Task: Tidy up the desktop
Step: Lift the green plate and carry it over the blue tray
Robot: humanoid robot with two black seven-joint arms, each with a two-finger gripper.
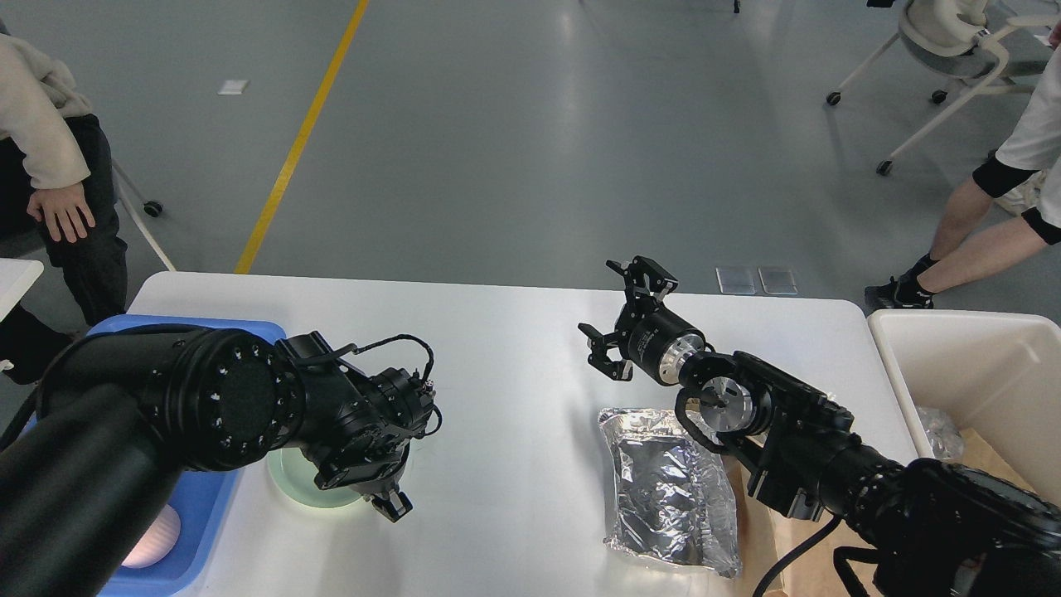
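Large smooth white rectangular surface [514,348] with rounded corners, filling the middle of the head view, far wider than anything on it. Landmark for all places below: the crinkled silver foil pouch [667,489], lying flat on the near right part of this surface.

Just behind the pouch, toward the far edge: right claw [617,319], fingers spread apart, holding nothing, raised above the surface. Under the pouch's right side, partly hidden by the right arm: a piece of brown paper [750,506], still on the surface. Further right of the pouch, beside the surface: cream-white rectangular bin [961,365], already with something crumpled and clear and some brown paper inside.

Well left of the pouch: pale green round glass dish [302,481], flat on the surface, just beside the blue plastic tray [195,514]. Left claw [391,502] low at the dish's right rim; seen small and dark, so open or closed cannot be told.

Judgement: tidying only partly done. Pouch, brown paper and dish left to clear; the dish probably meant for the tray.
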